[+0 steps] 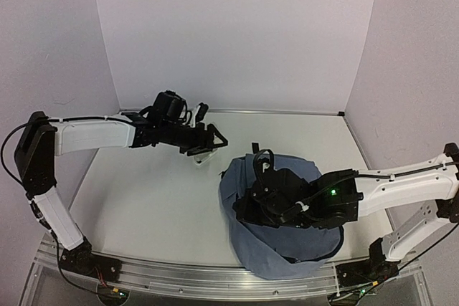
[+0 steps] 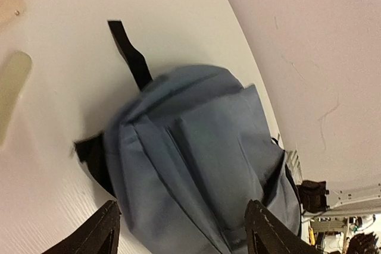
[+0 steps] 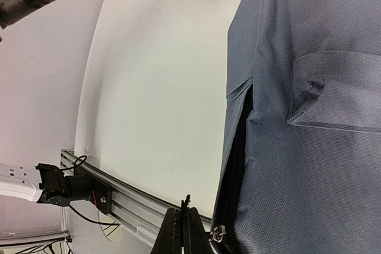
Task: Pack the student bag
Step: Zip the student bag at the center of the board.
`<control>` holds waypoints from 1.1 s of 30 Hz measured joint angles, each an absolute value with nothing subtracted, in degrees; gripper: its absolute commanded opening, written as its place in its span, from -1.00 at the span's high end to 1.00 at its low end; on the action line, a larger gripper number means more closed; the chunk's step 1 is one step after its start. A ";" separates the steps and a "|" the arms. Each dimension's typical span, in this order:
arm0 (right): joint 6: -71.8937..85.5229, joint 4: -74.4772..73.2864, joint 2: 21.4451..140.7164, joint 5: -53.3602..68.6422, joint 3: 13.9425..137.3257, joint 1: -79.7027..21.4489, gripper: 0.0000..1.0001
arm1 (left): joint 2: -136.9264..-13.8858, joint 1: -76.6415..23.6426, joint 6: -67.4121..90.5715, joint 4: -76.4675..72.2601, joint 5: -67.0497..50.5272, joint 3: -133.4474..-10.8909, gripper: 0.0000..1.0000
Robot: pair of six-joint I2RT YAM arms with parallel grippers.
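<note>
white bench, bag near right; left tool gapes beside a pale item, right tool clenched over bag. best centre on item before closing.

The student bag, a large soft grey-blue fabric backpack, is lying slumped and creased on the right half of the white worktop, close to its near edge. A black strap is trailing flat from its top across the worktop. Its front pocket is facing outward, and the zip along its side is gaping slightly, showing a dark lining.
</note>
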State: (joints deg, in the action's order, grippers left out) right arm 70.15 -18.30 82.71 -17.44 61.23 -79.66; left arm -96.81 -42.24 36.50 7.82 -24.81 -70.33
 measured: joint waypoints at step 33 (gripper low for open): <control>67.09 -17.09 85.57 -16.96 61.12 -79.66 1.00 | -99.13 -56.65 57.53 2.65 -27.74 -58.74 1.00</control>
State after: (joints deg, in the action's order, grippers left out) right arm 67.09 -17.09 85.57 -16.96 61.12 -79.66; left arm -99.13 -56.65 57.53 2.65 -27.74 -58.74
